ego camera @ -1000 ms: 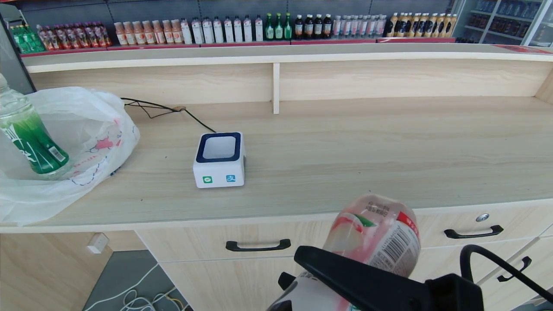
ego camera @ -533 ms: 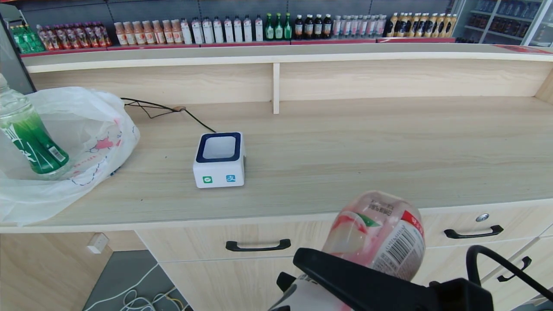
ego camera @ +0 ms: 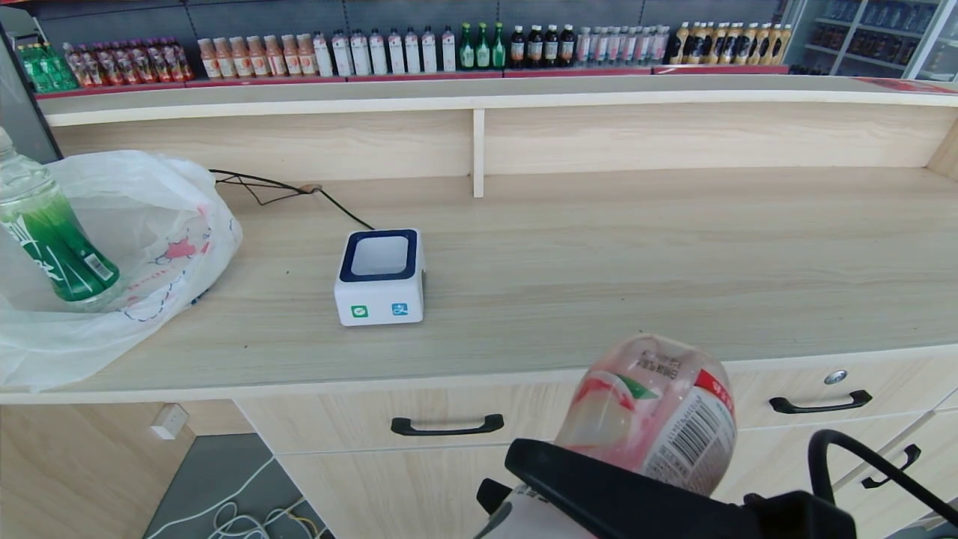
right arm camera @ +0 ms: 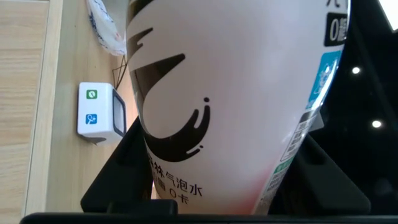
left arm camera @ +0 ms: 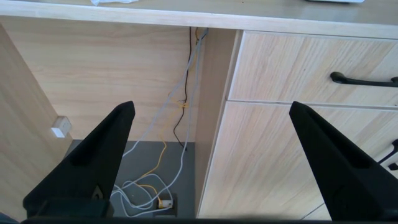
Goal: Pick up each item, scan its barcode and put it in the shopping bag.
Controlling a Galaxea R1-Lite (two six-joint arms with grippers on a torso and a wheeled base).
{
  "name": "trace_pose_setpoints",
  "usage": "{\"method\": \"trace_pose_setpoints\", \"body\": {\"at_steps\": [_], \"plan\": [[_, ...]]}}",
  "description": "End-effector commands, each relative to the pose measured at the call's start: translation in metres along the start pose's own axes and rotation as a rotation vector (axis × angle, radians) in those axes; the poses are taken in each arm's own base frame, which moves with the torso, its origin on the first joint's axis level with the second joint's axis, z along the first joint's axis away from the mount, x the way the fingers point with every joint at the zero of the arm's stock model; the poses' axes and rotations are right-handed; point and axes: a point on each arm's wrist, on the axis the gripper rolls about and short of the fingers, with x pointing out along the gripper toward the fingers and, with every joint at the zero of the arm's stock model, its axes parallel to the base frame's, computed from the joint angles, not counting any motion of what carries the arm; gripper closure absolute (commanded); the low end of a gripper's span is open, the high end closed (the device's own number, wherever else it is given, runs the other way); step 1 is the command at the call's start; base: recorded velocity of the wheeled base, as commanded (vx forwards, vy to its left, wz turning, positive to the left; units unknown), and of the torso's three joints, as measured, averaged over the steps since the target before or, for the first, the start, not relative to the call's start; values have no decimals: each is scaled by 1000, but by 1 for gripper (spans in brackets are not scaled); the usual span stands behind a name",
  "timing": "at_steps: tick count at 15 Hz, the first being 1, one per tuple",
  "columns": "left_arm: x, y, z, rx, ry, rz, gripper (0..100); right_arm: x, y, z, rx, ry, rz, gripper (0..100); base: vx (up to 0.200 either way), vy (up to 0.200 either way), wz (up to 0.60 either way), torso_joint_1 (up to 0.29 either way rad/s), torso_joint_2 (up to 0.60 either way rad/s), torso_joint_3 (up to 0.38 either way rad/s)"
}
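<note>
At a shop checkout, a long light-wood counter [ego camera: 599, 262] carries a white box scanner [ego camera: 380, 277] with a dark blue frame around its window. The scanner stands left of centre, and a black cable [ego camera: 337, 206] trails from it toward the back panel. At the counter's left end a white plastic shopping bag [ego camera: 150, 224] lies open and slumped, with a green-labelled bottle [ego camera: 52, 239] leaning inside it. The right gripper [ego camera: 516, 483] is pinched on a peach-labelled drink bottle [ego camera: 658, 412]. It holds the bottle tilted in front of the drawers [ego camera: 447, 427] at the counter's front edge, right of the scanner and well apart from it, with the barcode turned up toward the head camera. The left gripper [left arm camera: 211, 109] hangs below counter height, its fingers spread wide and holding nothing, facing the cupboard front. Behind a raised ledge [ego camera: 479, 97], a shelf of bottled drinks [ego camera: 449, 49] runs the width of the room, with a glass-fronted cooler [ego camera: 861, 37] at far right. Loose cords [ego camera: 247, 516] lie on the grey floor under the counter near a wall socket [ego camera: 169, 421].
</note>
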Motion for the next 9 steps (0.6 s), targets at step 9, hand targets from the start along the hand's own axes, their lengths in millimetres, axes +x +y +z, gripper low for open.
{"method": "trace_pose_setpoints", "body": {"at_steps": [9], "plan": [[0,0,0,0,0,0,0,5,10,-9,324,48,26,100,0,0,0,0,0,0]]}}
